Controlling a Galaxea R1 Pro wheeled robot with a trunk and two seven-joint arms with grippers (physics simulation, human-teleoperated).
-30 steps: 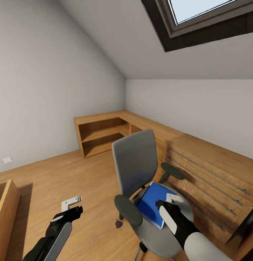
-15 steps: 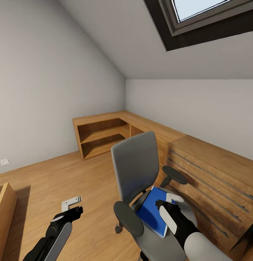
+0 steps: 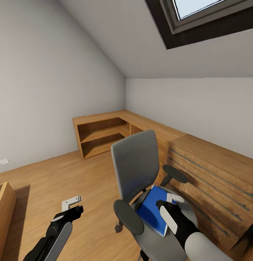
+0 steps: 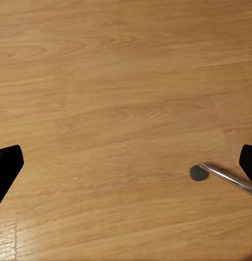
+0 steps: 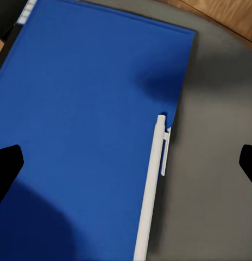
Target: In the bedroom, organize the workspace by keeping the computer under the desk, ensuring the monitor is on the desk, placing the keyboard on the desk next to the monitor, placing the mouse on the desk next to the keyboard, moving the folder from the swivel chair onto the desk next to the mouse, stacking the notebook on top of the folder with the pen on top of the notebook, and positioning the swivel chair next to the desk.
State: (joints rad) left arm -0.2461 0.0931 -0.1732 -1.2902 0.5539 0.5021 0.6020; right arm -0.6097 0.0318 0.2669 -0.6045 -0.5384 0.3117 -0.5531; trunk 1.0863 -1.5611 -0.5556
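Folder and white pen lie under the spread right claw.

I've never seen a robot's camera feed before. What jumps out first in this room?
The bright blue folder lying on the grey seat of the swivel chair in mid-room catches the eye first, with a white pen resting along its edge. The robot's right hand hovers just above that folder with its fingers apart. Overhead, a dark-framed skylight cuts into the sloped ceiling.

Even daylight from skylight; soft shadows on floor; sharp render, wide-angle stretch.
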